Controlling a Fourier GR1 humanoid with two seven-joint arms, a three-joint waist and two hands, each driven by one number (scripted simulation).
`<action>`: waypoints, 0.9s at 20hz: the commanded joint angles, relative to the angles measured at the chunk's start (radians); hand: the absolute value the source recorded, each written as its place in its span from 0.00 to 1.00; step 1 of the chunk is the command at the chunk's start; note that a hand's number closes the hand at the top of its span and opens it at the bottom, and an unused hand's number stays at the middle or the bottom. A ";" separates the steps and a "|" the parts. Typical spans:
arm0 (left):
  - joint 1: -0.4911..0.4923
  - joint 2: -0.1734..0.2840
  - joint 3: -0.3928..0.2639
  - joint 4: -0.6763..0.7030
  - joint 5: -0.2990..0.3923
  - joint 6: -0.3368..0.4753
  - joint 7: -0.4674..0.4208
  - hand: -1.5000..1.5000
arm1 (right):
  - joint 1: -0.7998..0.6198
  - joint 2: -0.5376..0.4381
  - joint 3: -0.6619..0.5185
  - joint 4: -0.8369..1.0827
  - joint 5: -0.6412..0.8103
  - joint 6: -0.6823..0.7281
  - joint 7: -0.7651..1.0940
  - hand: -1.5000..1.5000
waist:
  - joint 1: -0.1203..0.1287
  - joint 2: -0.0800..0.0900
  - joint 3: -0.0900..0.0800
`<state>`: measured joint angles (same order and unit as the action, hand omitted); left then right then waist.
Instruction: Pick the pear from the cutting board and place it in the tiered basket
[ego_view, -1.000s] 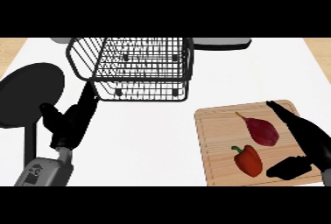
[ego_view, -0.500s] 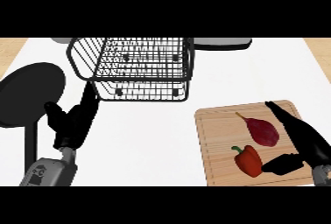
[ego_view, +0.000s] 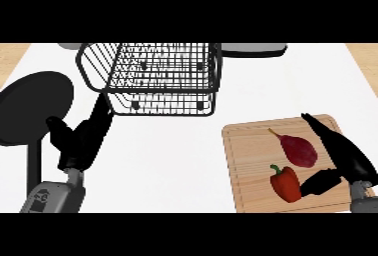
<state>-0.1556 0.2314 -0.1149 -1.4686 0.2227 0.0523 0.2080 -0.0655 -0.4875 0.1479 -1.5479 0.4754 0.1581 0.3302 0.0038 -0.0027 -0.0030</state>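
Currently:
right hand (ego_view: 341, 159): fingers straight, apart, over cutting board (ego_view: 251, 185)
pear (ego_view: 298, 150): just left of fingers
left hand (ego_view: 80, 140): fingers straight, below tiered basket (ego_view: 151, 75)

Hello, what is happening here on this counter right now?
The robot's right hand is open over the cutting board, beside the dark red pear, not gripping it. A red bell pepper lies on the board too. The wire tiered basket stands behind. The left hand rests open at the left.

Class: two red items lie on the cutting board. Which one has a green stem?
The bell pepper, nearer the board's front edge. The dark red pear behind it has only a thin brownish stem.
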 joint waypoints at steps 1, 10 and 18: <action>0.035 -0.047 -0.055 -0.042 -0.031 -0.022 -0.014 0.50 | 0.001 0.050 0.002 0.095 0.051 -0.039 -0.079 0.00 | -0.001 0.003 0.003; 0.008 -0.018 0.016 -0.023 -0.008 -0.081 0.022 0.50 | -0.039 0.133 -0.016 0.258 0.113 -0.093 -0.155 0.00 | -0.002 0.003 0.003; -0.019 -0.046 0.024 0.005 -0.036 -0.070 -0.003 0.50 | -0.118 0.142 -0.033 0.328 0.078 -0.002 -0.253 1.00 | -0.002 0.004 0.003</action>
<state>-0.1463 0.1910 -0.0798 -1.4816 0.1752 0.0302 0.2235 -0.1665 -0.3940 0.1036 -1.2518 0.5807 0.1454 0.1344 0.0020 -0.0068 -0.0165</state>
